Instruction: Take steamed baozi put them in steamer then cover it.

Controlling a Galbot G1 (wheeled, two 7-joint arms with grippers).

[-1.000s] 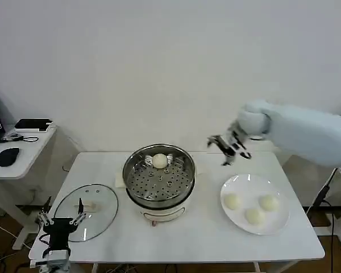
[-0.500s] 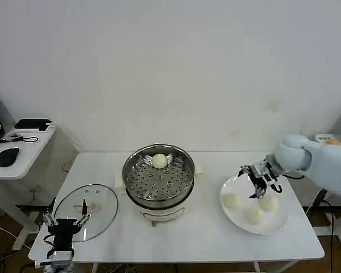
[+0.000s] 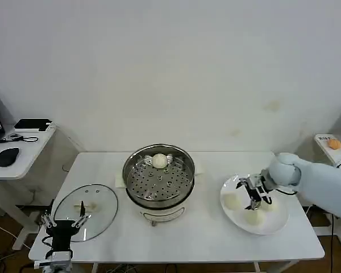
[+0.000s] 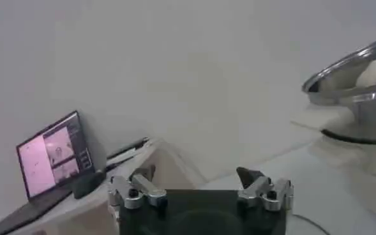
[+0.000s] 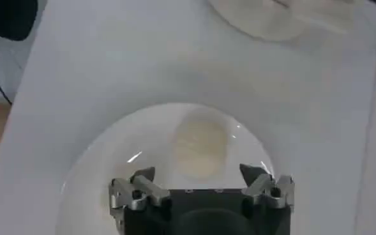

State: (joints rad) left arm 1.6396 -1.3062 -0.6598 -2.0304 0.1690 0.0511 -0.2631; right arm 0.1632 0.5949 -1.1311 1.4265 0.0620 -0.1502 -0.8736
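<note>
White table (image 3: 199, 239) before bare wall (image 3: 170, 68)

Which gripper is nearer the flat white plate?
Right. The right gripper hangs open over the flat white plate; the left gripper sits open across the table, by the clear glass lid.

Right arm (image 3: 321, 182): a thick, rounded, pale blue-white shell, smooth and unmarked, ending in a bulbous wrist joint. Right gripper (image 3: 254, 194): a black block body carrying two silver metal finger links with dark round pivot screws and black tips, shown close in the right wrist view (image 5: 200, 175). Left gripper (image 3: 62, 223): the same black-and-silver build, with thin dark cables at its base; the left wrist view shows its matching silver links and black pointed tips (image 4: 197, 177).
</note>
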